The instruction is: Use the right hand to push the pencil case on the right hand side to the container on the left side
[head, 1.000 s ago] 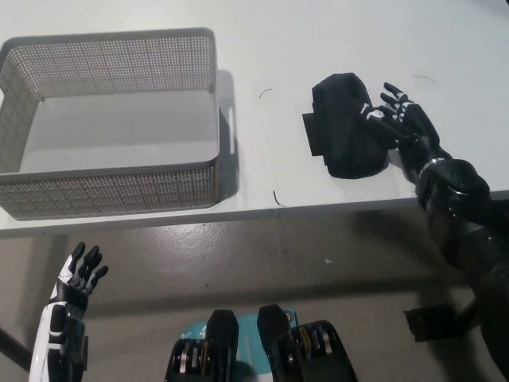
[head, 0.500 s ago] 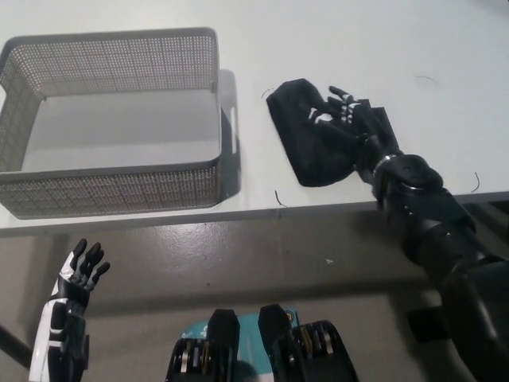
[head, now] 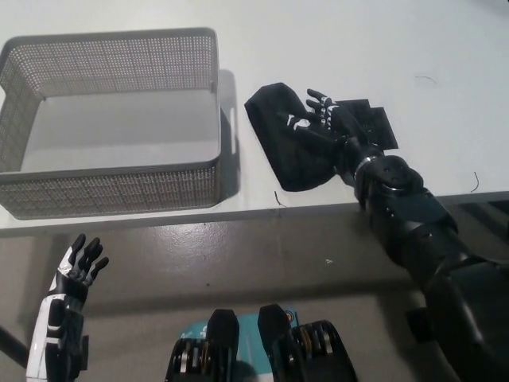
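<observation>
I see my right hand (head: 330, 119) lying flat on the case (head: 290, 143), fingers spread, gripping nothing, I think; left hand (head: 75, 270) hangs open below the table (head: 358, 48).

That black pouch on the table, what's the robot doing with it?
The robot's black right hand lies flat on the black pencil case and is sliding it across the white table toward the grey mesh basket on the left. The case has moved closer over the last second, but a gap of bare table remains between it and the basket's side. The white left hand hangs below the table edge, fingers spread, holding nothing.
</observation>
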`<state>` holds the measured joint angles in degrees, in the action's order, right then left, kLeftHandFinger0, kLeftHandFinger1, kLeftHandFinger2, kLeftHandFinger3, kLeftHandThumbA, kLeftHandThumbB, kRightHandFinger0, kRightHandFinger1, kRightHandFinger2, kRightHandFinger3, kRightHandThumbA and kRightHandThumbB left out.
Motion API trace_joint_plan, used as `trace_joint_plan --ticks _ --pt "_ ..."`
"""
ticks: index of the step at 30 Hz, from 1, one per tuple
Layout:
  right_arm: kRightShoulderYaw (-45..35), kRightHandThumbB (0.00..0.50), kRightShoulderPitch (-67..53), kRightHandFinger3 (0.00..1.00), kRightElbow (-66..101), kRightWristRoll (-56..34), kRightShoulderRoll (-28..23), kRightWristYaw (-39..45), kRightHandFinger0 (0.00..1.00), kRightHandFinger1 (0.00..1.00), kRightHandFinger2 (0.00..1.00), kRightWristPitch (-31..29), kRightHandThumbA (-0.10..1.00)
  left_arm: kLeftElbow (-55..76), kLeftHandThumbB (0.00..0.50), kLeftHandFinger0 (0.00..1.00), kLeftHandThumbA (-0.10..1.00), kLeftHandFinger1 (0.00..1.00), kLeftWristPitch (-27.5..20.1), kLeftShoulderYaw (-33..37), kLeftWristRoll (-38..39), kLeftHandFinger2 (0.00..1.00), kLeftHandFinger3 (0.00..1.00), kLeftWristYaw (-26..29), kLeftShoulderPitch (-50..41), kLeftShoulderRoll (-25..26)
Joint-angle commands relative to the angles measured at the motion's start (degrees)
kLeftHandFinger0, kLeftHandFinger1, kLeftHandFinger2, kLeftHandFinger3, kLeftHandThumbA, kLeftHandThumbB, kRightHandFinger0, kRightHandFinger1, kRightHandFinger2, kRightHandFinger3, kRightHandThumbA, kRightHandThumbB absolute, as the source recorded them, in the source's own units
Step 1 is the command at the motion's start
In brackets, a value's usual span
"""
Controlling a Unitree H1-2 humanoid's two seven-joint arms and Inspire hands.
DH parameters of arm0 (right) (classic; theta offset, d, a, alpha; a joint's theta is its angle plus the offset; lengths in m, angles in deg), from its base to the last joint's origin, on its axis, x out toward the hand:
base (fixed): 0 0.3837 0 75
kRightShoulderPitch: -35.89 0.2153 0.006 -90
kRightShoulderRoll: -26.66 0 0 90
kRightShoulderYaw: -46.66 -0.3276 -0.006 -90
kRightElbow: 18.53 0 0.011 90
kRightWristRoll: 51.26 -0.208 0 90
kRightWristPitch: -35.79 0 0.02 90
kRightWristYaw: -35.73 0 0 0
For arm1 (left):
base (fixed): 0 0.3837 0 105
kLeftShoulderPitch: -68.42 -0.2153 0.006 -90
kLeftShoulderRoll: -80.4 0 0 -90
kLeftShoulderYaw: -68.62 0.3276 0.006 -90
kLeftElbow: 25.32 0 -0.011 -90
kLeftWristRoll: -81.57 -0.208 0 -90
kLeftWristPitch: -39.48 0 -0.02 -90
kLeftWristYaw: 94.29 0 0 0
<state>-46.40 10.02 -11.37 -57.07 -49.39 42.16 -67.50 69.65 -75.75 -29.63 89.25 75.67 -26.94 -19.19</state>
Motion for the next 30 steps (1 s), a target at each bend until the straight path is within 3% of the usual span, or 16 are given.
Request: trace_joint_plan --ticks 1,8,17,24,25,30 --pt "-1.52 0.315 3.26 1.00 0.39 -1.47 2.85 1.25 1.00 1.00 1.00 -0.99 1.00 1.98 0.362 1.00 1.00 1.00 -1.70 -0.40 0.52 1.00 1.00 -0.45 0.61 0.77" --pt "-8.48 0.344 3.40 1.00 0.67 -6.34 5.89 1.37 1.00 1.00 1.00 -1.13 1.00 2.22 0.364 1.00 1.00 1.00 -1.70 -0.29 0.68 1.00 1.00 -0.58 0.54 0.74" --pt "-9.67 0.383 2.85 1.00 0.82 -5.74 7.85 0.50 1.00 1.00 1.00 -2.06 1.00 2.29 0.349 1.00 1.00 1.00 -1.70 -0.63 0.37 1.00 1.00 -0.87 0.92 0.78" --pt "-11.69 0.379 2.57 1.00 1.26 -7.28 9.95 2.57 1.00 1.00 1.00 -3.60 1.00 2.16 0.345 1.00 1.00 1.00 -1.70 -0.96 0.57 1.00 1.00 -0.84 1.51 0.99" --pt "-12.02 0.412 2.43 1.00 1.37 -7.56 10.49 2.18 1.00 1.00 1.00 -3.83 1.00 2.14 0.346 1.00 1.00 1.00 -1.70 -0.90 0.54 1.00 1.00 -0.75 1.61 0.92" --pt "-11.73 0.400 2.04 1.00 1.70 -7.33 11.54 1.88 1.00 1.00 1.00 -5.50 1.00 2.11 0.344 1.00 1.00 1.00 -1.70 -0.80 -0.30 1.00 1.00 -0.39 1.79 0.90"
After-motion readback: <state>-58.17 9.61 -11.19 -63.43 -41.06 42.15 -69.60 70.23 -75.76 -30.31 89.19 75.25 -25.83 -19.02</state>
